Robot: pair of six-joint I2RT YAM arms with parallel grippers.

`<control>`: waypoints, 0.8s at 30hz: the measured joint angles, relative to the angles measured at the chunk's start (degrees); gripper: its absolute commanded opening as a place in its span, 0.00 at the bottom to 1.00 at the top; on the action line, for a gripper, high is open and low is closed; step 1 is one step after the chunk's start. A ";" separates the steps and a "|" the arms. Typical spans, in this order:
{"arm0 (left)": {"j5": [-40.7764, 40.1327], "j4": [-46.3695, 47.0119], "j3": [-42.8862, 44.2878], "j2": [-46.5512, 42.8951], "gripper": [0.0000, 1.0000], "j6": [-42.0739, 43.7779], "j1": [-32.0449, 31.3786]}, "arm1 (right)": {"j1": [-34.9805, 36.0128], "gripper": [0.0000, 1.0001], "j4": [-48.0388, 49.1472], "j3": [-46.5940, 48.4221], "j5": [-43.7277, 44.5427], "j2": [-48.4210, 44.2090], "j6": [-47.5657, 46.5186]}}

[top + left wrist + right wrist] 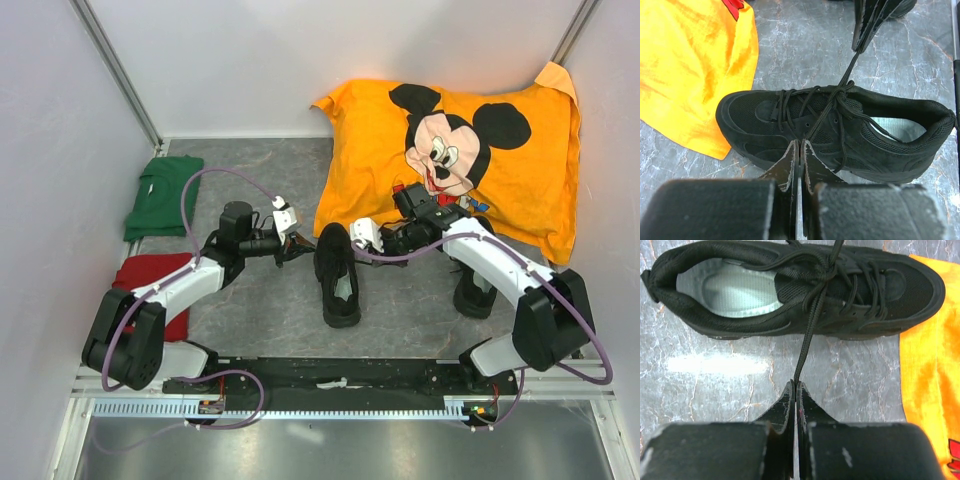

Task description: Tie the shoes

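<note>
One black shoe (338, 275) lies in the middle of the grey mat, toe pointing away, with its pale insole showing. My left gripper (299, 247) is just left of it and shut on one lace end (822, 117). My right gripper (354, 240) is just right of it and shut on the other lace end (807, 335). Both laces run taut from a crossing (841, 91) over the tongue. In the left wrist view the shoe (765, 130) lies sideways, with my left gripper (801, 143) near its side. In the right wrist view the shoe (910, 290) lies beyond my right gripper (795, 384). The second shoe (474, 292) is half hidden under my right arm.
An orange Mickey Mouse cloth (450, 150) lies at the back right, its edge close to the shoe's toe (685, 75). A folded green cloth (160, 195) and a red cloth (150, 282) lie at the left. White walls enclose the mat.
</note>
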 measured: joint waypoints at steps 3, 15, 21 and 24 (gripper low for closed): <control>-0.28 0.07 -0.37 -0.22 0.02 -0.37 0.00 | -0.42 0.00 -0.04 -0.94 0.33 -1.36 -0.09; -2.19 -0.04 -1.46 -0.72 0.02 -0.15 -0.02 | -1.90 0.00 -0.85 -3.41 2.19 -3.82 -2.14; -2.19 -0.70 -1.60 -0.72 0.02 1.38 -0.02 | -1.97 0.00 -0.70 -4.72 2.32 -3.96 -2.95; -2.19 -0.96 -1.60 -0.74 0.02 2.19 -0.02 | -1.97 0.00 -0.50 -5.33 2.49 -3.96 -3.13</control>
